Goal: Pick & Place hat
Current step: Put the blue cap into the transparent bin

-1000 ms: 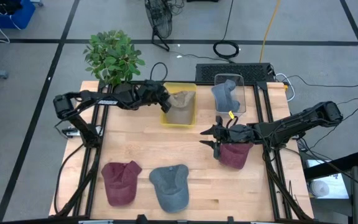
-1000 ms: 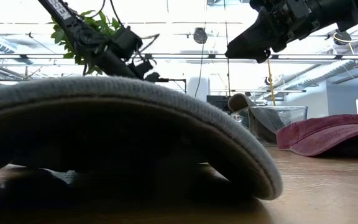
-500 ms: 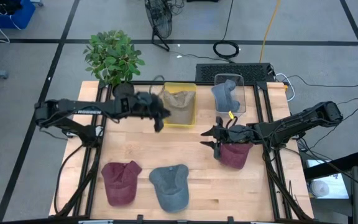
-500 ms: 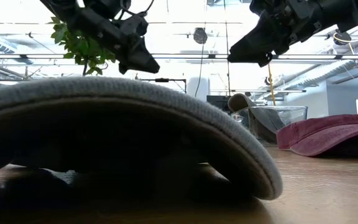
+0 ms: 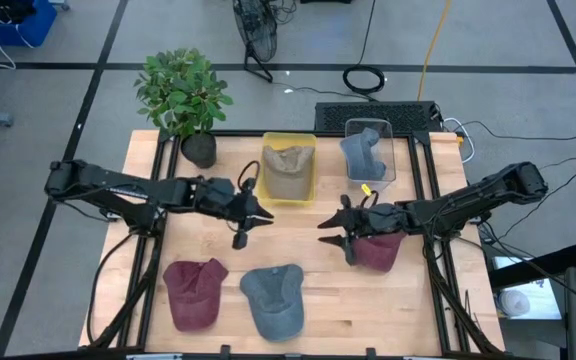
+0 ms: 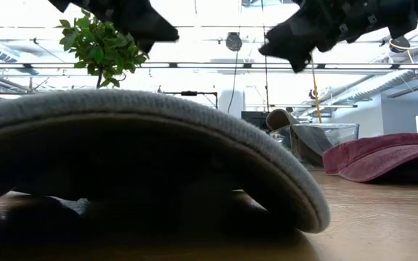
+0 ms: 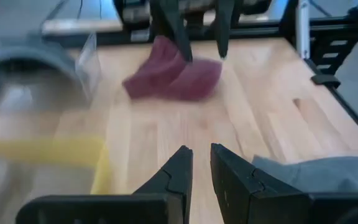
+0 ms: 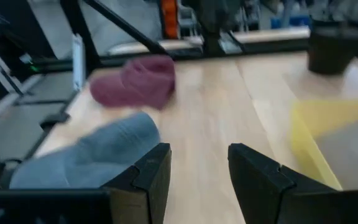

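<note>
Two hats look already placed: a tan hat sits in the yellow bin and a blue-grey hat in the clear bin at the far side of the bench. Three are left loose on the wood: a maroon hat and a grey hat near the front edge, and a second maroon hat under my right arm. My left gripper hovers mid-bench, just in front of the yellow bin, jaws nearly together and empty. My right gripper hovers beside the second maroon hat, jaws apart, holding nothing. I judge the job under half done.
</note>
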